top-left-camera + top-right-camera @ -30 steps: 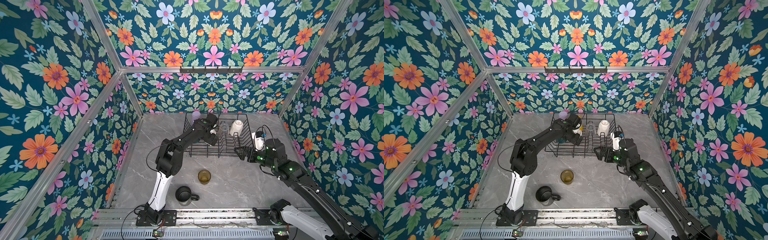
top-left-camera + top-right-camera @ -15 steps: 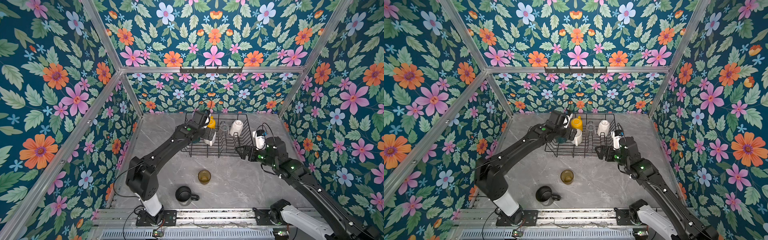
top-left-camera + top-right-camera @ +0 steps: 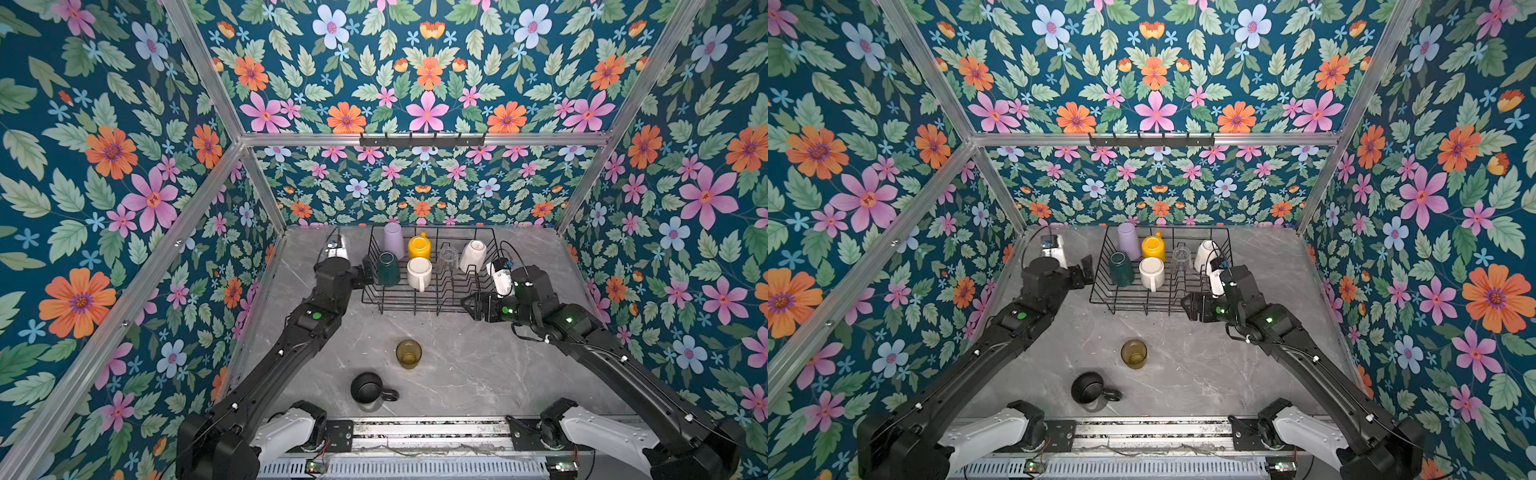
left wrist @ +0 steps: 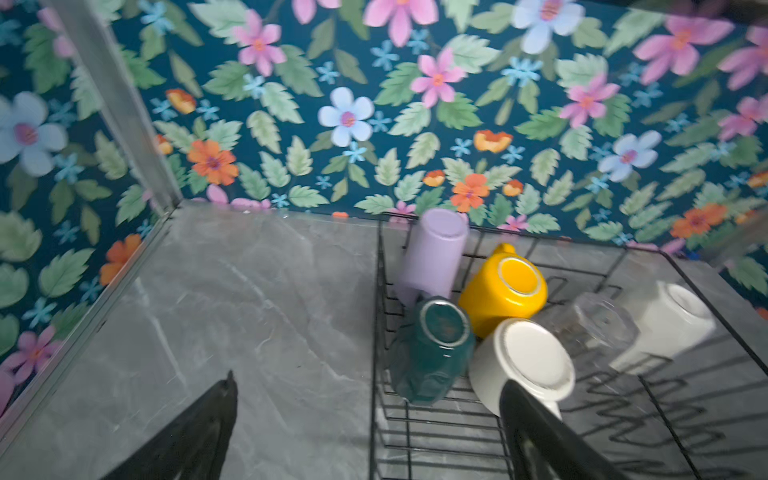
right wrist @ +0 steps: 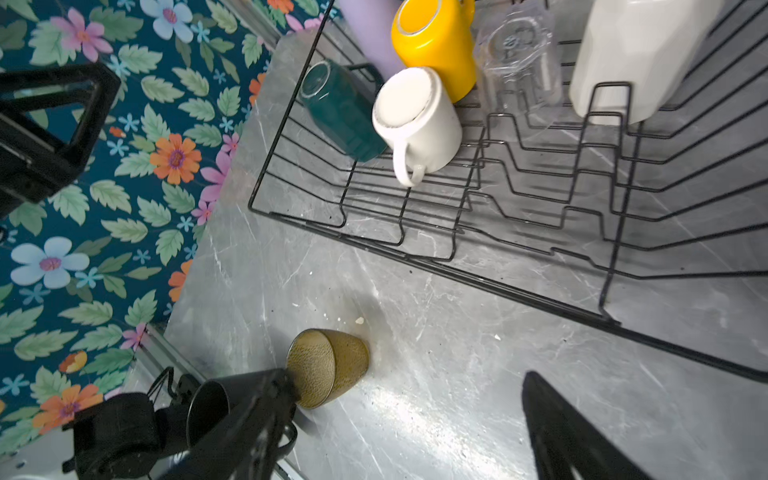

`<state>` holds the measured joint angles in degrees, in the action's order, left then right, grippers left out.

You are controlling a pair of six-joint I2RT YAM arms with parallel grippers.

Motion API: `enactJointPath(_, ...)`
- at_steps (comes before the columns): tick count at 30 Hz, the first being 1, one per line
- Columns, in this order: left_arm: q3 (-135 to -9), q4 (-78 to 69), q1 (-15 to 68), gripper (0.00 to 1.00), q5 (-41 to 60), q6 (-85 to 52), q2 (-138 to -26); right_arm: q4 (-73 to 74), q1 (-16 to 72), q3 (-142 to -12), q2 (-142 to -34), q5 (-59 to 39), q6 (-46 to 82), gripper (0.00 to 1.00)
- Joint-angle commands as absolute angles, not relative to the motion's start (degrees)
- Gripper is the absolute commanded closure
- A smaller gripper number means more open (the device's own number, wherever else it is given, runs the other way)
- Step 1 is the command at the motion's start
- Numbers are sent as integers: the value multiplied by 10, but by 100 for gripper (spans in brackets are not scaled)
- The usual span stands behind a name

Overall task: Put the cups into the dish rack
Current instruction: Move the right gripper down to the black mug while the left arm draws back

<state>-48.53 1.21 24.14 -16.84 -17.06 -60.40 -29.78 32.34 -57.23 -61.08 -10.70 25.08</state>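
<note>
The grey marble-pattern table (image 3: 478,365) stood inside floral-papered walls (image 3: 428,62). The dish rack (image 3: 432,293) lay at the far middle of the table, its long axis running left to right in both top views.

Six cups stood in it mouth down. The lilac tumbler (image 3: 393,240) and yellow mug (image 3: 419,247) were at the far left, with the teal mug (image 3: 388,270) and cream-white mug (image 3: 419,272) in front of them. The clear glass (image 3: 448,254) and white mug (image 3: 473,255) were toward the right. The lilac tumbler and the white mug leaned, and the cream-white mug's handle pointed toward the near edge.

Outside the rack, the amber glass (image 3: 408,354) stood mouth up near the table's middle. The black mug (image 3: 367,387) stood mouth up nearer the front edge, handle pointing right.

Half a second earlier the left gripper (image 3: 366,271) had hung over the rack's left part. It had since drawn back to just outside the rack's left wall, jaws wide and empty. The right gripper (image 3: 467,305) had kept its place off the rack's near right corner, jaws apart, holding nothing.
</note>
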Motion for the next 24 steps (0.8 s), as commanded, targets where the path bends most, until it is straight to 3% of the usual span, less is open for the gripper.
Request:
enactJointPath(1,-455,-21,211,0,-136,-220,-572,-311,352,-590,-632,-85,231,15)
enactJointPath(13,-401,-12,111,0,-101,-290,-544,-334,540,-643,-723,-37,231,24)
enactJointPath(19,-389,-13,83,0,-64,-310,-547,-322,607,-658,-766,-52,204,35)
enactJointPath(24,-380,-11,72,0,-56,-313,-536,-309,647,-687,-817,-79,191,39)
